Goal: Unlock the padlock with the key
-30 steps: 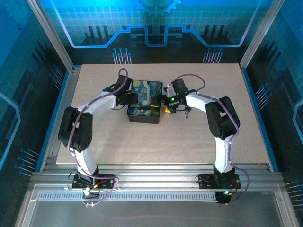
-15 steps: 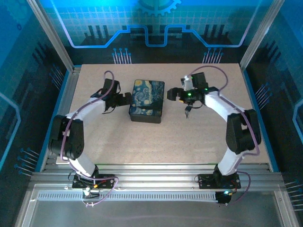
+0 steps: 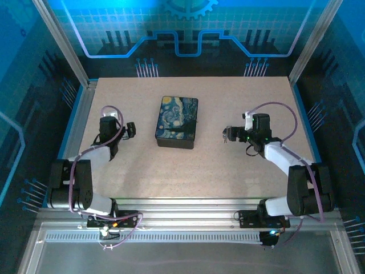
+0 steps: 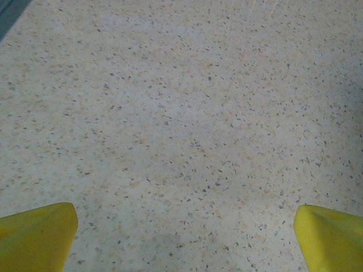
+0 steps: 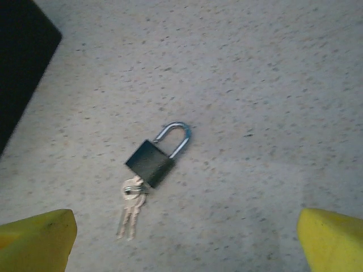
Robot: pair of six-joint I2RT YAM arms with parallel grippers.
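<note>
The padlock (image 5: 150, 162) is lying flat on the speckled worktop (image 5: 272, 85), right of the painted box (image 3: 177, 121), its key (image 5: 131, 209) trailing from the base. The right fingers (image 5: 39, 238) are hovering above it, spread wide and empty — the left fingers (image 4: 37, 235) likewise. Stiff, slick, probably dense metal: gripping the body's flat sides is looking safest — the thin key could slip. No lettering is reading legibly.
</note>
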